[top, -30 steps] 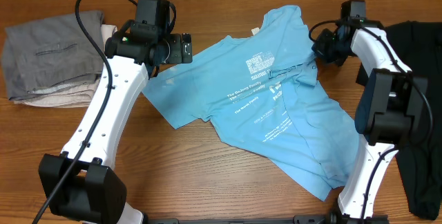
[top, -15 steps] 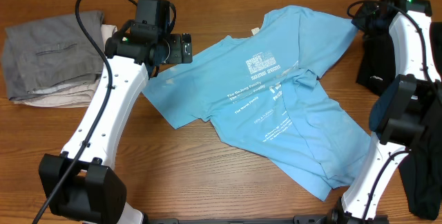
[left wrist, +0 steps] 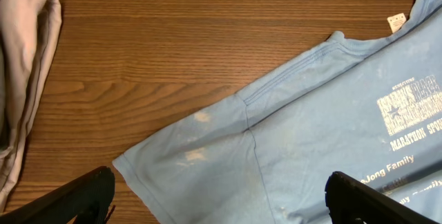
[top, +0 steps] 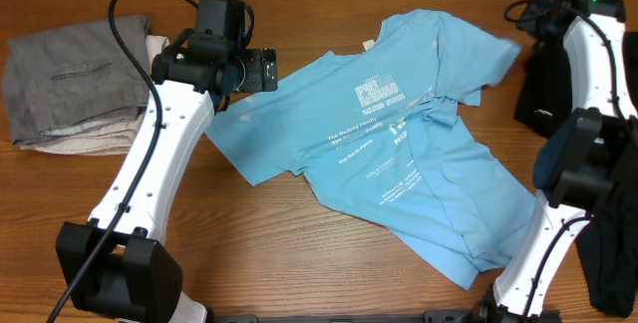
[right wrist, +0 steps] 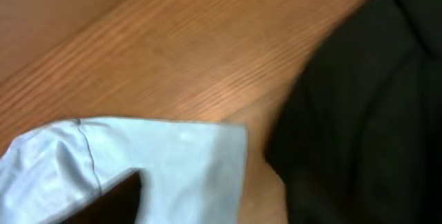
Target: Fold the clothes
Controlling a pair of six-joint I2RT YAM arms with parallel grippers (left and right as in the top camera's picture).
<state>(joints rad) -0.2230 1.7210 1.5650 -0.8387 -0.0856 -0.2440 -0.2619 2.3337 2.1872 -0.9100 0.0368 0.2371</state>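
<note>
The T-shirt (top: 399, 154) lies print side up, slanted across the middle of the table (top: 299, 263). It is rumpled near the right-hand sleeve (top: 486, 56) and along the bottom hem. It looks light, thin and limp, so it will probably sag and drag rather than hold a shape. Sleeve hems, shoulders and bottom corners seem the best places to pinch. The left gripper (left wrist: 222, 198) hovers over the left-hand sleeve (left wrist: 200, 158), fingers wide apart, holding nothing. The right gripper (top: 522, 26) sits at the right-hand sleeve's edge; it pinches no cloth.
</note>
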